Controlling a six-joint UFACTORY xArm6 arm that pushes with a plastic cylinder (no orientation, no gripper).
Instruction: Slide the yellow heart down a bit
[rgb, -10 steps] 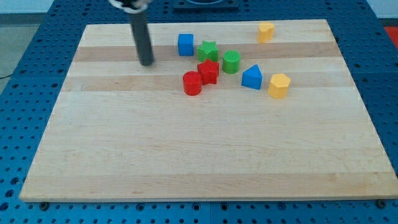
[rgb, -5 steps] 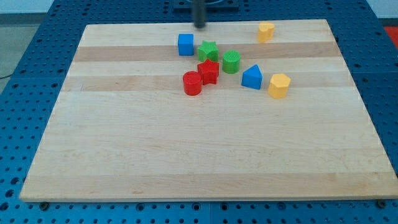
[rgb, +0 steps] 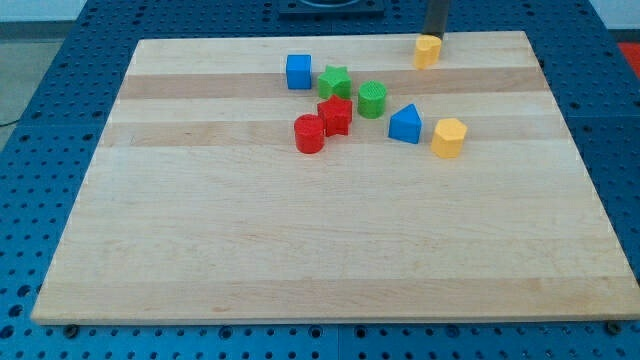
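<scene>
The yellow heart (rgb: 427, 51) sits near the top edge of the wooden board (rgb: 200, 240), right of centre. My tip (rgb: 434, 37) is at the board's top edge, just above the heart, touching it or nearly so. A second yellow block, a hexagon (rgb: 449, 137), lies lower and to the right. Between them and to the left sits a cluster: a blue triangle (rgb: 405, 124), a green cylinder (rgb: 372, 99), a green star (rgb: 335, 81), a blue cube (rgb: 298, 71), a red star (rgb: 335, 116) and a red cylinder (rgb: 309, 133).
The board lies on a blue perforated table (rgb: 40, 100). The cluster sits below and left of the yellow heart. The blue triangle and the yellow hexagon are the blocks nearest below the heart.
My tip has swept from the board's left part along the top edge to the right. It now stands just above the yellow heart. No block has moved.
</scene>
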